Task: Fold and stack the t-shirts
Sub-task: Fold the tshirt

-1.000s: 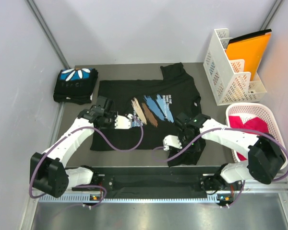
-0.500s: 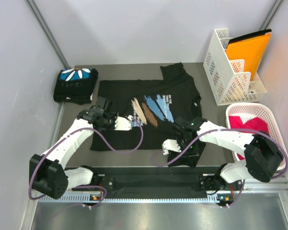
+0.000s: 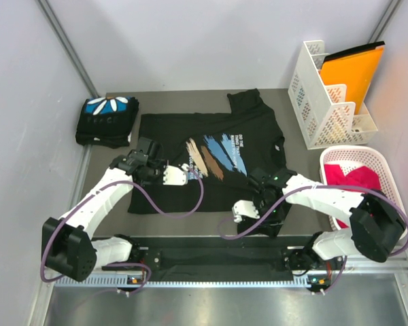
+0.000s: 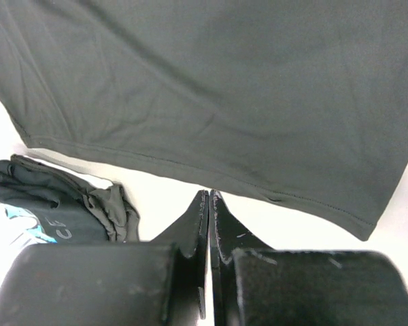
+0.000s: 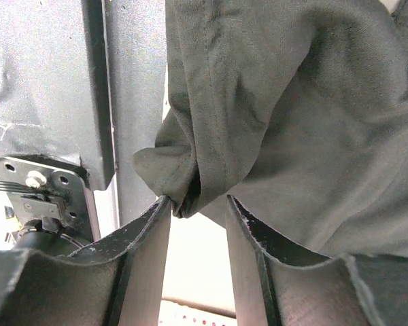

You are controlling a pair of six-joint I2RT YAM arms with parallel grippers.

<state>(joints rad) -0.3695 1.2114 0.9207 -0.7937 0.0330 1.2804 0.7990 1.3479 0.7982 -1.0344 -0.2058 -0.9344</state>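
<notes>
Close view from the right wrist. The gripper's [image 5: 197,204] two dark fingers [image 5: 139,251] rise from the bottom edge, standing apart. A bunched, stitched hem of the black shirt [image 5: 285,115] sits between their tips, touching the left one. The shirt fills the upper right. On the left are the grey table [image 5: 34,61], a dark rail [image 5: 98,95], and a metal bracket [image 5: 34,180] with cables.

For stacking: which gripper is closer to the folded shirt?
Left. The left gripper is over the spread shirt, right of the folded shirt; the right gripper is farther, at the near-right corner.
</notes>
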